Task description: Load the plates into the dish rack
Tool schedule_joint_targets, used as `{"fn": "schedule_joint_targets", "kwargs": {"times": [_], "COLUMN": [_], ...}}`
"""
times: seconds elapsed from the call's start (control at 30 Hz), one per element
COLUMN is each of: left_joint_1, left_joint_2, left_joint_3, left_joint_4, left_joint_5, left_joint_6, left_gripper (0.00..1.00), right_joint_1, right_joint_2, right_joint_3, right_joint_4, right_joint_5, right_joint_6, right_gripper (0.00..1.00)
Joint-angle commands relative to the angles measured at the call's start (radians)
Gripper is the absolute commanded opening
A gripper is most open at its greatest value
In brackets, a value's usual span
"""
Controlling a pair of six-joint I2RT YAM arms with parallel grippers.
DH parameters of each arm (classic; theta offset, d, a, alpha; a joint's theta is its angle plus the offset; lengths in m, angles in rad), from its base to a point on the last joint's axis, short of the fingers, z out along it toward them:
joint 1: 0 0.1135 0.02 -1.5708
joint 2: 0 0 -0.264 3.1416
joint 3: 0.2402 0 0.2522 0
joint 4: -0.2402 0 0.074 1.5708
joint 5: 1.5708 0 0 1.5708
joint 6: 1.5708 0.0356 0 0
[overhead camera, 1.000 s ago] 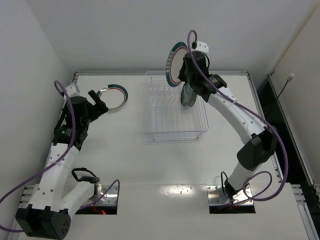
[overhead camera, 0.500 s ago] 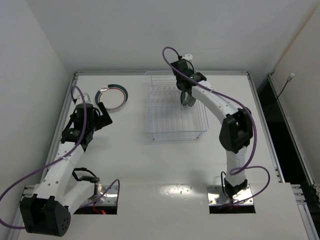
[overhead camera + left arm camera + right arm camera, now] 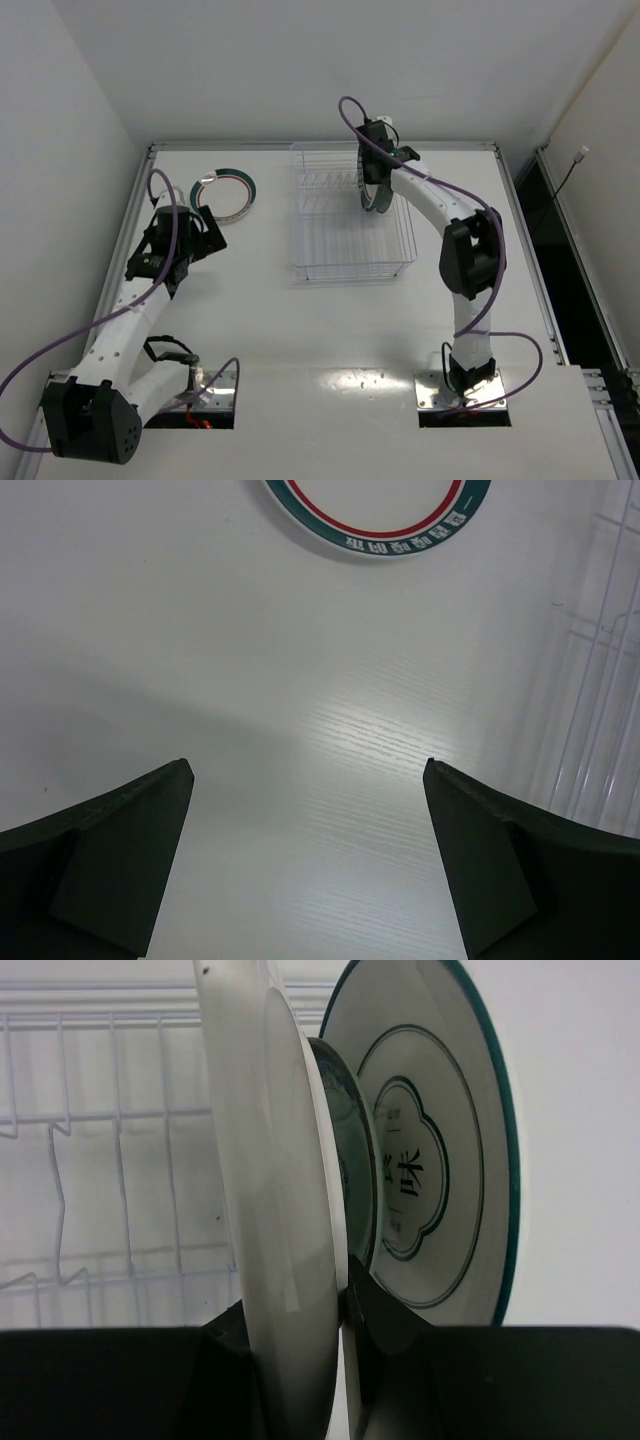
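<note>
Three plates sit upright, side by side, in the far-right part of the dish rack (image 3: 350, 235): white plate (image 3: 270, 1210), small teal plate (image 3: 350, 1180), grey-white plate (image 3: 440, 1160). Right end effector (image 3: 300, 1345) pinches the white plate's edge. Left of the rack, a teal-rimmed plate (image 3: 370, 500) lies flat on the table (image 3: 300, 320). Left end effector (image 3: 315, 850) is spread above bare table nearby.

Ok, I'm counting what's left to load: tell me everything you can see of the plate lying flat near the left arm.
The plate is round, glossy, seemingly ceramic: white centre, thin red ring, broad teal rim with white lettering. It lies flat, face up, on the table at far left, apart from the dish rack to its right. The left gripper hangs open just short of it, not touching.
</note>
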Motion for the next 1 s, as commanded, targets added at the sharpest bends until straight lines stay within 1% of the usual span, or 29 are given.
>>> {"fn": "schedule_joint_targets", "kwargs": {"times": [0.0,0.03,0.07,0.1,0.13,0.17,0.23,0.27,0.3,0.33,0.37,0.43,0.47,0.5,0.53,0.57,0.6,0.63,0.67,0.7,0.73,0.77,0.8,0.83,0.93,0.97], "left_joint_1": [0.001,0.001,0.001,0.001,0.001,0.001,0.001,0.001,0.001,0.001,0.001,0.001,0.001,0.026,0.054,0.12,0.12,0.202,0.241,0.304,0.322,0.335,0.347,0.347,0.366,0.366], "left_joint_2": [0.001,0.001,0.011,0.011,0.021,0.021,0.032,0.032,0.032,0.041,0.041,0.051,0.063,0.077,0.077,0.077,0.077,0.077,0.086,0.115,0.135,0.156,0.207,0.237,0.366,0.467], "left_joint_3": [0.02,0.02,0.02,0.02,0.02,0.02,0.02,0.02,0.02,0.02,0.02,0.029,0.029,0.017,0.0,-0.068,-0.116,-0.165,-0.213,-0.304,-0.343,-0.375,-0.406,-0.406,-0.38,-0.365], "left_joint_4": [0.039,0.039,0.039,0.039,0.039,0.028,0.028,0.028,0.028,0.028,0.028,0.028,0.046,0.062,0.091,0.208,0.288,0.371,0.543,0.641,0.74,0.913,0.971,1.003,1.19,1.259], "left_joint_5": [0.003,0.003,0.003,0.003,-0.006,-0.006,-0.006,-0.016,-0.016,-0.016,-0.016,-0.016,-0.016,0.016,0.129,0.208,0.293,0.458,0.531,0.599,0.685,0.698,0.681,0.664,0.664,0.675], "left_joint_6": [0.014,0.014,0.014,0.014,0.014,0.014,0.014,0.014,0.014,0.014,0.004,-0.008,-0.02,-0.057,-0.083,-0.15,-0.198,-0.253,-0.313,-0.424,-0.474,-0.514,-0.551,-0.562,-0.641,-0.66], "left_gripper": [1.0,1.0,1.0,1.0,1.0,1.0,1.0,1.0,1.0,1.0,1.0,1.0,1.0,1.0,1.0,1.0,1.0,1.0,1.0,1.0,1.0,1.0,1.0,1.0,1.0,1.0], "right_joint_1": [-0.026,-0.026,-0.039,-0.048,-0.048,-0.048,-0.048,-0.048,-0.048,-0.048,-0.048,-0.048,-0.048,-0.048,-0.048,-0.048,-0.048,-0.048,-0.048,-0.048,-0.048,-0.048,-0.048,-0.048,-0.048,-0.048], "right_joint_2": [-0.005,0.004,0.015,0.015,0.015,0.0,-0.094,-0.127,-0.155,-0.193,-0.209,-0.264,-0.358,-0.414,-0.466,-0.549,-0.574,-0.586,-0.586,-0.57,-0.559,-0.559,-0.548,-0.548,-0.577,-0.589], "right_joint_3": [0.007,0.018,0.047,0.059,0.09,0.102,0.114,0.143,0.172,0.264,0.313,0.361,0.304,0.248,0.12,0.063,0.02,-0.022,-0.022,0.013,0.028,0.041,0.041,0.03,-0.017,-0.027], "right_joint_4": [0.064,0.049,0.012,-0.006,-0.025,-0.048,-0.071,-0.082,-0.1,-0.171,-0.215,-0.243,-0.205,-0.156,-0.04,0.014,0.058,0.085,0.098,0.083,0.054,0.053,0.053,0.07,0.133,0.133], "right_joint_5": [-0.051,-0.066,-0.083,-0.103,-0.114,-0.125,-0.136,-0.136,-0.136,-0.136,-0.125,-0.125,-0.189,-0.238,-0.289,-0.374,-0.411,-0.441,-0.479,-0.501,-0.53,-0.55,-0.589,-0.613,-0.686,-0.699], "right_joint_6": [0.004,0.004,0.014,0.014,0.014,0.014,0.014,0.014,0.014,0.014,0.024,0.024,0.036,0.052,0.061,0.081,0.081,0.093,0.093,0.093,0.093,0.104,0.113,0.122,0.17,0.19], "right_gripper": [0.03,0.08,0.18,0.21,0.31,0.37,0.49,0.54,0.61,0.63,0.63,0.64,0.66,0.67,0.69,0.7,0.7,0.71,0.71,0.71,0.71,0.71,0.71,0.71,0.71,0.71]}}
